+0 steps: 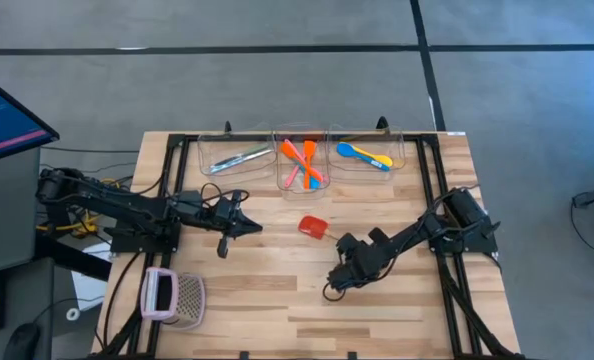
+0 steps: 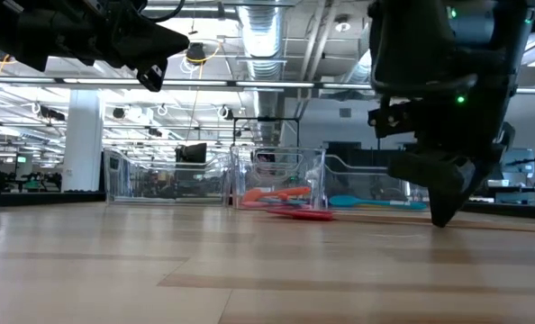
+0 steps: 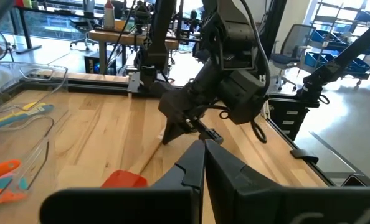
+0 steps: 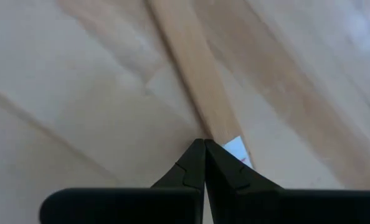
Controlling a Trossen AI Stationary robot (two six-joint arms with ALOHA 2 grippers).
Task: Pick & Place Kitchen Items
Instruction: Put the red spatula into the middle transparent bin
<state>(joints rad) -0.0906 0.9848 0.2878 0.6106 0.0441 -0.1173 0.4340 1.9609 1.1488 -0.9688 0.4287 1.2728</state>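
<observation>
Where the wooden counter lies nearest the viewer in the overhead view, a pink-and-white mesh basket sits at the left front corner, well apart from everything else. Right pincer next, low over the boards right of centre, fingers pressed together; its wrist view shows the tips meeting just at the end of a pale wooden handle with a small white tag, touching or nearly so, cannot tell whether anything is pinched. That handle belongs to the red-headed spatula, lying flat on the counter mid-table, red head toward the bins, handle running back toward the right pincer. Left pincer at about the same depth, raised above the boards to the left of the spatula head, fingers together, holding nothing. Farther back, three clear plastic bins in a row along the far edge: left bin holds silvery and teal-handled cutlery; middle bin holds orange and pink spoons crossed over one another; right bin holds a blue spoon and a yellow spoon side by side. Grey floor beyond; a monitor at the far left.
</observation>
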